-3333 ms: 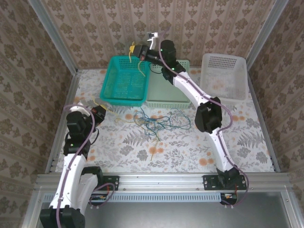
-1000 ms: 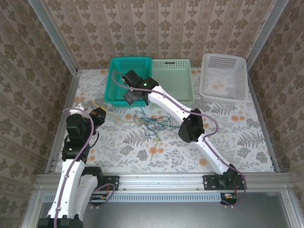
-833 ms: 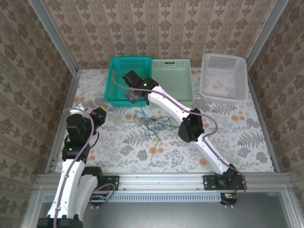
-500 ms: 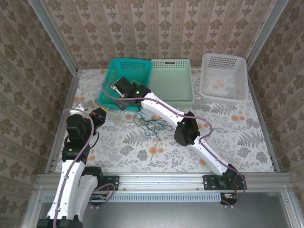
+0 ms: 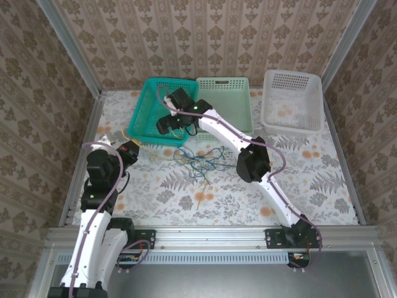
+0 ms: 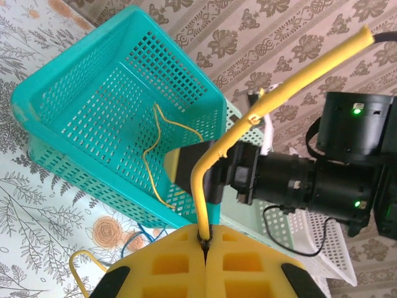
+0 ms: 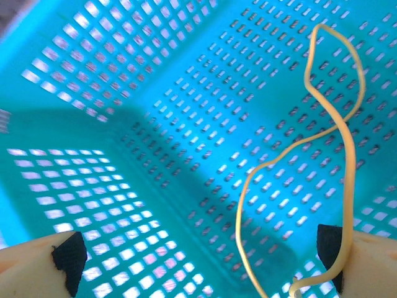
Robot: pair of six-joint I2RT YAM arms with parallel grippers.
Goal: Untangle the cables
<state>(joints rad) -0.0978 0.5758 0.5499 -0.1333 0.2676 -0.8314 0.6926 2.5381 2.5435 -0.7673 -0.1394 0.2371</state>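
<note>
The tangle of blue, dark and yellow cables (image 5: 200,158) lies on the flowered table in front of the baskets. My left gripper (image 5: 130,148) sits at the table's left, shut on a yellow cable (image 6: 248,118) that rises from between its yellow fingers (image 6: 180,264); the pinch (image 6: 205,239) is plain in the left wrist view. My right gripper (image 5: 162,123) reaches into the teal basket (image 5: 146,112) and stands open (image 7: 198,273). A thin yellow cable (image 7: 347,143) loops on the basket floor (image 7: 155,93), its end close to the right fingertip (image 7: 338,248).
A pale green basket (image 5: 226,105) stands right of the teal one, and a white basket (image 5: 291,99) sits at the back right. Patterned walls with metal posts enclose the table (image 5: 310,180). The right arm stretches across the table's middle.
The right gripper swung left over the teal basket, then back toward its middle. The basket now sits a little nearer the front. The left arm kept still, holding its cable.
</note>
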